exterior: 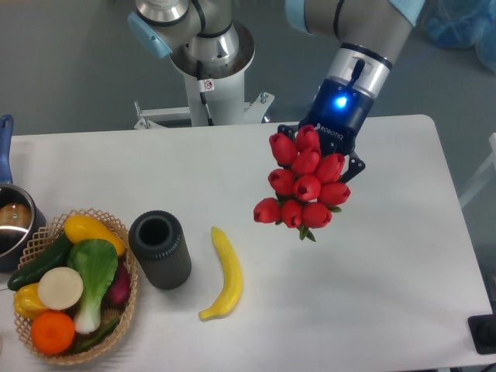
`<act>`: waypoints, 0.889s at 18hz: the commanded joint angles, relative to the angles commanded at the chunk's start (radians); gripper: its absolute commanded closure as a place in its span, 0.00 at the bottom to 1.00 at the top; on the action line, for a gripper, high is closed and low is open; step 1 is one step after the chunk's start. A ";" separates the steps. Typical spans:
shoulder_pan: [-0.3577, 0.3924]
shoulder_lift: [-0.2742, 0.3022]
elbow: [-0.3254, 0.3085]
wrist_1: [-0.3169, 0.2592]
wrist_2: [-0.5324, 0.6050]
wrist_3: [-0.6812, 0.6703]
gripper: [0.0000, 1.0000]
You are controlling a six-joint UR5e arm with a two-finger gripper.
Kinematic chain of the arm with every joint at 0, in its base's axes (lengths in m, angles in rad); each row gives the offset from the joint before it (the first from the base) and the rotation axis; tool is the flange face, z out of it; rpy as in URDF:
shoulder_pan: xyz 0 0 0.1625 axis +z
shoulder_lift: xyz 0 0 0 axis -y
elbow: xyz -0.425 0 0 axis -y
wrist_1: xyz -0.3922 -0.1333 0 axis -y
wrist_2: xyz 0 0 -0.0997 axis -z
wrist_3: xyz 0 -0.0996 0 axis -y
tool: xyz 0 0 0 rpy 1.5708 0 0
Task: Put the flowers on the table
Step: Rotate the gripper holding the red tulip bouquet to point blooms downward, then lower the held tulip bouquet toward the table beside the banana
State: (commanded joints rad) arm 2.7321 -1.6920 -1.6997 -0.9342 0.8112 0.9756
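The flowers (304, 184), a bunch of red tulip buds with a bit of green leaf showing below, hang in the air over the right middle of the white table (387, 279). My gripper (335, 159) is behind and above the buds, shut on the flowers. The buds hide my fingertips and almost all of the stems. The bunch points toward the camera, so mostly the bud tops show.
A yellow banana (225, 273) lies near the front middle, with a dark cylindrical vase (160, 249) to its left. A wicker basket (120, 314) of vegetables stands at front left. A pot (12, 225) sits at the left edge. The robot base (208, 62) is behind the table.
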 joint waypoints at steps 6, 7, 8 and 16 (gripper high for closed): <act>-0.080 -0.018 -0.003 -0.003 0.279 -0.018 0.69; -0.084 -0.024 -0.009 -0.002 0.298 -0.018 0.69; -0.084 -0.026 -0.012 -0.002 0.296 -0.018 0.69; -0.083 -0.037 -0.067 -0.008 0.306 -0.037 0.67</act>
State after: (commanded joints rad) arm 2.6492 -1.7288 -1.7670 -0.9419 1.1167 0.9388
